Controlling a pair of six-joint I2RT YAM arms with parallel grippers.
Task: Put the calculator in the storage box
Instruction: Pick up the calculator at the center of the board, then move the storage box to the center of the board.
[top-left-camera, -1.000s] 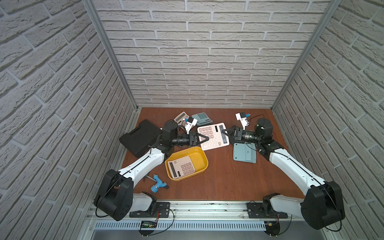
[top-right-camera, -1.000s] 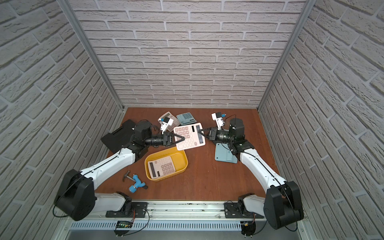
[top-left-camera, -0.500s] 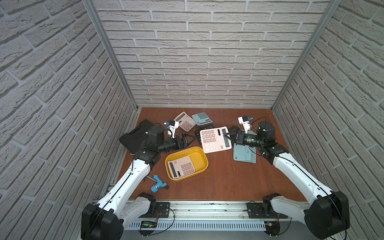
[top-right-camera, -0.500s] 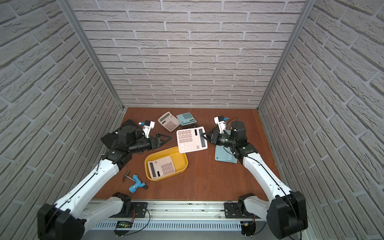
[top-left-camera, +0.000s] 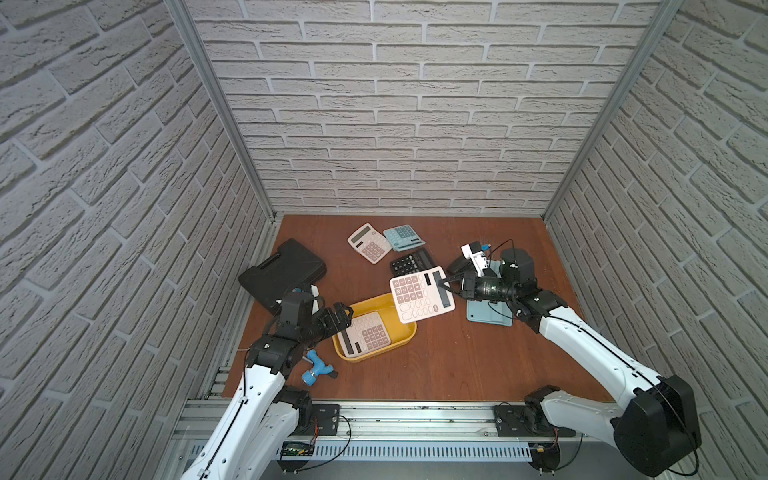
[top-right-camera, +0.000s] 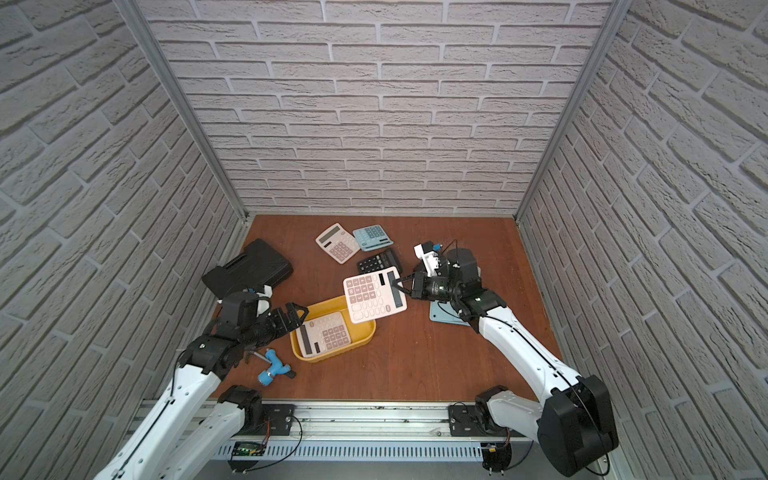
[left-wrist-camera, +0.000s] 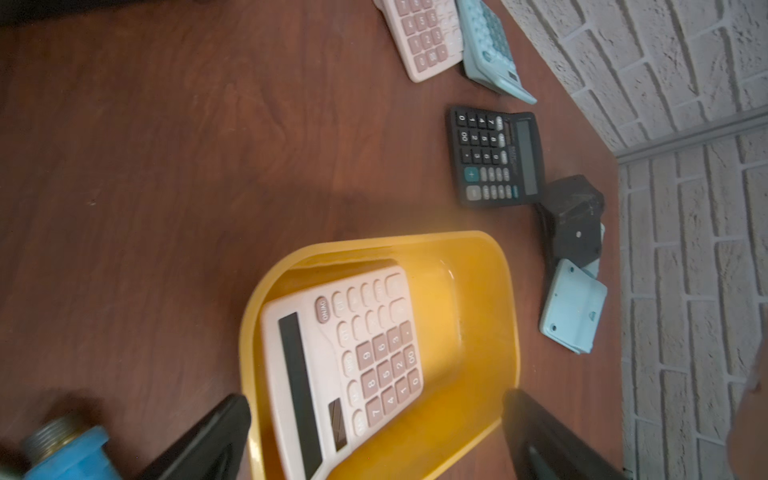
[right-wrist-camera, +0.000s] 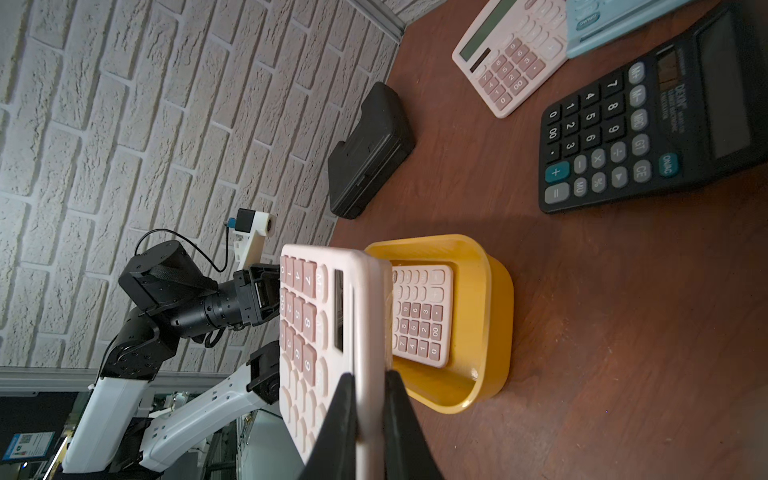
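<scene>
My right gripper is shut on the display edge of a pink-keyed white calculator. It holds the calculator in the air over the far right end of the yellow storage box. The right wrist view shows both fingers clamping the calculator's thin edge, with the box beyond. A second pink calculator lies flat inside the box. My left gripper stands open and empty at the box's left end. In the left wrist view its fingers straddle the box's near end.
A black case lies at the left edge. A pink calculator, a blue one and a black one lie at the back. A light-blue face-down calculator sits under my right arm. A blue tool lies front left.
My left gripper opened, let go of the held calculator and drew back to the front left. My right gripper kept its grip and carried the calculator slightly towards the box.
</scene>
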